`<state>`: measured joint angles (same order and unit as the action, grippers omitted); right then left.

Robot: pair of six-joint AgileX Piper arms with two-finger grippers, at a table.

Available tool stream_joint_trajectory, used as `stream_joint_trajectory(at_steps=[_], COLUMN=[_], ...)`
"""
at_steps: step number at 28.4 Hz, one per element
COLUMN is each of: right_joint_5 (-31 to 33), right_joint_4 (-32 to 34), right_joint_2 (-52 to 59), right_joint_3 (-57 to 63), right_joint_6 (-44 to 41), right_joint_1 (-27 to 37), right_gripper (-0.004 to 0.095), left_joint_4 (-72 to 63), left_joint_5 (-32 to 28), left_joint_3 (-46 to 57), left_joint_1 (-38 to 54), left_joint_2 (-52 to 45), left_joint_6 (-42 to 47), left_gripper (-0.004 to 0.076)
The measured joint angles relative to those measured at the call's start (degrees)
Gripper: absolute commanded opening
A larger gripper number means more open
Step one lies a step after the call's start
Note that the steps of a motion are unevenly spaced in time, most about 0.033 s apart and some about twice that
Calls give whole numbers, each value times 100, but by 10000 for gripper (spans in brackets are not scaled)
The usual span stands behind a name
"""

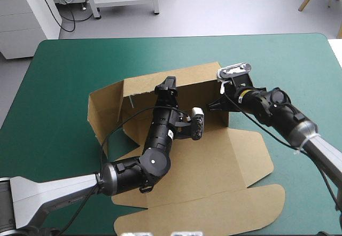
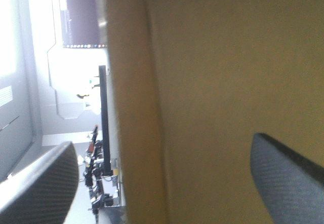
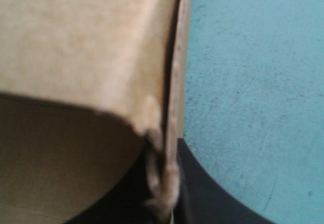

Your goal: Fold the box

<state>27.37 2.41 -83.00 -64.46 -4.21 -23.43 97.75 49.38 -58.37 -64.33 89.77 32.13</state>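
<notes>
Nearest, flat on the teal-green worktop (image 1: 64, 65): lid of the brown box (image 1: 214, 161). Beyond, inside the tray, left pincer (image 1: 170, 84) wide, astride the far wall running left-right. Right pincer (image 1: 219, 101) clamped on that wall's right corner.

Brown board of the box (image 1: 214, 161) looks matt and papery, its cut edge rough and fibrous. The counter's teal-green cover (image 3: 253, 82) is matt and faintly scuffed. Black fingers (image 2: 45, 183) show a fine woven texture with slight sheen.
</notes>
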Motion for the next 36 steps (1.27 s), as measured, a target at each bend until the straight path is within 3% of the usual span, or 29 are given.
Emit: stream_joint_trajectory(at_steps=[5, 9, 11, 13, 14, 20, 25, 31, 36], right_joint_5=[1283, 1999, 2277, 2434, 2486, 2574, 2574, 2574, 2560], right_joint_4=[8, -4, -8, -8, -8, -8, -11, -31, -109], right_joint_2=[-841, -1231, -1406, -1539, -1580, -1651, -1655, -1655, -1655], right_joint_3=[-1407, -2162, -2455, -2641, -2709, -2806, -2806, -2806, -2806], right_joint_6=[-61, -66, -40, -7, 0, 6, 12, 22, 22], right_joint_1=[438, 620, 666, 680, 680, 681, 681, 681, 686], right_gripper=[-10, -10, -10, -10, -14, -19, -19, -19, -19], left_joint_4=[-26, -40, -40, -52, -58, -1012, -3903, -7282, -9257], left_joint_5=[258, 291, 301, 308, 322, 214, 72, 1022, 1544], left_joint_3=[0, 0, 0, 0, 0, -149, -1128, -2837, -3977], left_joint_1=[-176, -176, -176, -176, -176, -163, 189, 1422, 3036], left_joint_2=[0, 0, 0, 0, 0, 5, 40, 45, 45], left_joint_6=[-14, -14, -14, -14, -35, -905, -3213, -5297, -5440], left_gripper=[556, 436, 276, 60, -1, 14, 14, 14, 14])
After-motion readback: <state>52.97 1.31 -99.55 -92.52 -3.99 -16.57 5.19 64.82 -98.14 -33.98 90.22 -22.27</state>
